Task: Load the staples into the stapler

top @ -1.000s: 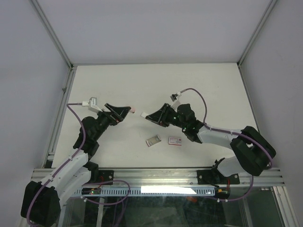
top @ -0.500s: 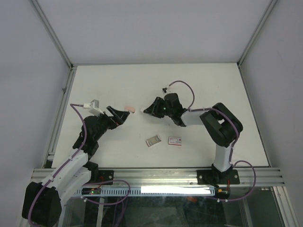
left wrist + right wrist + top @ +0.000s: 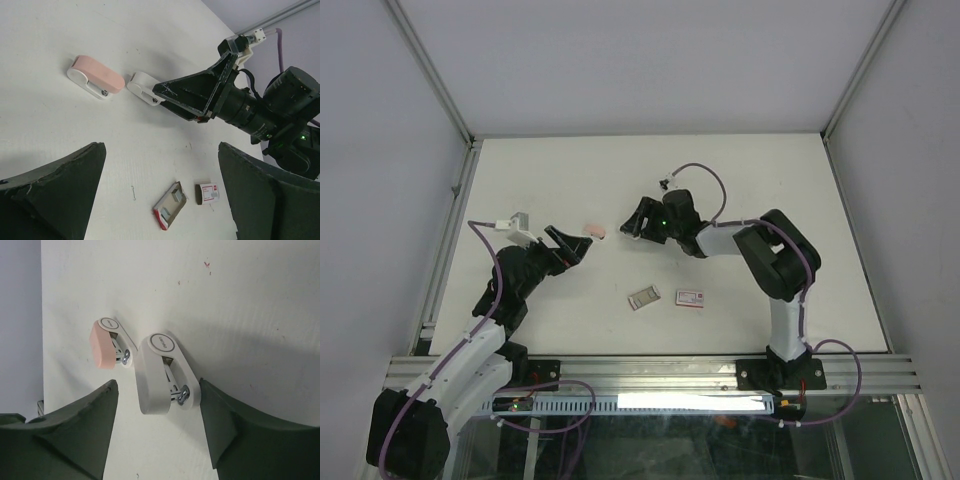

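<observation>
Two staplers lie side by side on the white tabletop [image 3: 740, 180], slightly above the centre of the top view. They are a pink stapler [image 3: 106, 343] and a white stapler [image 3: 161, 371], close together but not touching.

In the right wrist view, the right gripper [image 3: 157, 386] is spread wide and grasps nothing. One finger stands on each side of the white stapler. The finger at the lower right of that frame sits just beside the stapler's open mouth end, and contact cannot be confirmed. The pink stapler lies outside the fingers, toward the upper left.

The left gripper [image 3: 580, 246] is also spread and empty. In the top view it sits left of the pink stapler and apart from it.

The staples lie below the staplers in the top view, well apart from both grippers. The white staple box [image 3: 691, 298] carries a red label. The grey inner tray [image 3: 643, 298] lies just to its left, separate from it, with silvery strips inside. In the left wrist view, one loose staple [image 3: 133, 192] lies on the tabletop left of the tray.

An oval mark on the rounded end of each stapler bears lettering too small to read. The print on the red label is also illegible.

Bare tabletop runs from the staplers to its upper edge in the top view, where a grey wall rises.
</observation>
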You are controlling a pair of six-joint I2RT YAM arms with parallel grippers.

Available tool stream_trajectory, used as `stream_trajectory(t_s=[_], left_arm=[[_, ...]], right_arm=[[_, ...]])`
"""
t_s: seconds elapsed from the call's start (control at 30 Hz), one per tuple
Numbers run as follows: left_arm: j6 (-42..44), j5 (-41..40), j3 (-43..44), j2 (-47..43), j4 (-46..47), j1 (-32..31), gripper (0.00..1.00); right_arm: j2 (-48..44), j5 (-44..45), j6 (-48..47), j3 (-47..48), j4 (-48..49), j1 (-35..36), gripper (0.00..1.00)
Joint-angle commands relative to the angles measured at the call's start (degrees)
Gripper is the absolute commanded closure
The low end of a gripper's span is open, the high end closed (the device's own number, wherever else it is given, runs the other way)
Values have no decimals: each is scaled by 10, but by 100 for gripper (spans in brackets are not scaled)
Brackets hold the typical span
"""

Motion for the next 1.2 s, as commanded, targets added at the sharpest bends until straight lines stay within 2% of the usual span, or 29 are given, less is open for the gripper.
stream_trajectory(t_s=[0.0, 0.23, 0.43, 0.57, 0.67, 0.77, 0.83, 1.0, 1.17], left_arm=[[18, -10, 8, -9, 6, 6, 1], [51, -37, 28, 4, -9, 6, 1], [80, -62, 48, 69, 1, 38, 1], [86, -53, 45, 110, 45, 104, 1], [91, -29, 27, 121, 81, 183, 1], [101, -22, -10, 112, 121, 273, 1], [128, -51, -29, 93, 134, 298, 1], [187, -149, -57, 21, 137, 304, 1], [195, -190, -80, 42, 190, 304, 1]], right_arm=[[-32, 54, -56, 6, -53, -6, 30], [-102, 120, -113, -41, -76, -18, 19], [-186, 170, -192, -74, -146, -39, 12], [-261, 157, -228, -125, -159, -88, 11], [-343, 141, -241, -178, -151, -148, 11], [-425, 158, -266, -238, -126, -208, 11], [-476, 186, -283, -288, -97, -238, 12], [-574, 276, -321, -387, -17, -273, 11], [-583, 313, -357, -462, 118, -279, 11]])
